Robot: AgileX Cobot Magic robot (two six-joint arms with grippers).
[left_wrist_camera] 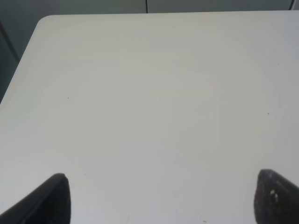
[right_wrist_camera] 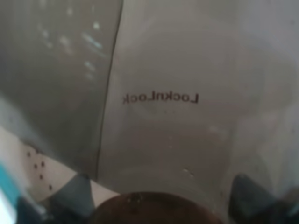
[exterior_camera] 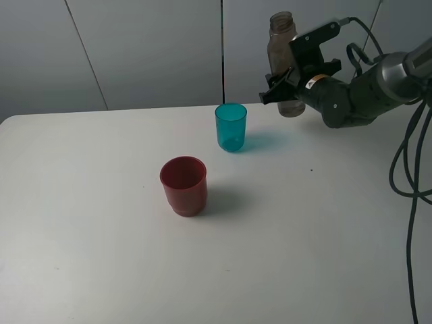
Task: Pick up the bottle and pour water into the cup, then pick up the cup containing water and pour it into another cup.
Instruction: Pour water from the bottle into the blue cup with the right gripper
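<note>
The tall smoky grey-brown bottle (exterior_camera: pixel 283 47) is held upright off the table at the back right, with my right gripper (exterior_camera: pixel 289 79) shut on its middle. In the right wrist view the bottle (right_wrist_camera: pixel 168 93) fills the picture, with the dark fingertips (right_wrist_camera: pixel 247 196) on either side of it. The teal cup (exterior_camera: pixel 231 126) stands on the table just to the left of and in front of the bottle. The squat red cup (exterior_camera: pixel 183 185) stands nearer the front and left of the teal one. My left gripper (left_wrist_camera: pixel 161 200) is open over bare table and does not show in the exterior high view.
The white table (exterior_camera: pixel 94 256) ends at its back edge just behind the teal cup, against a grey panelled wall. Black cables (exterior_camera: pixel 408 175) hang down at the right side by my right arm.
</note>
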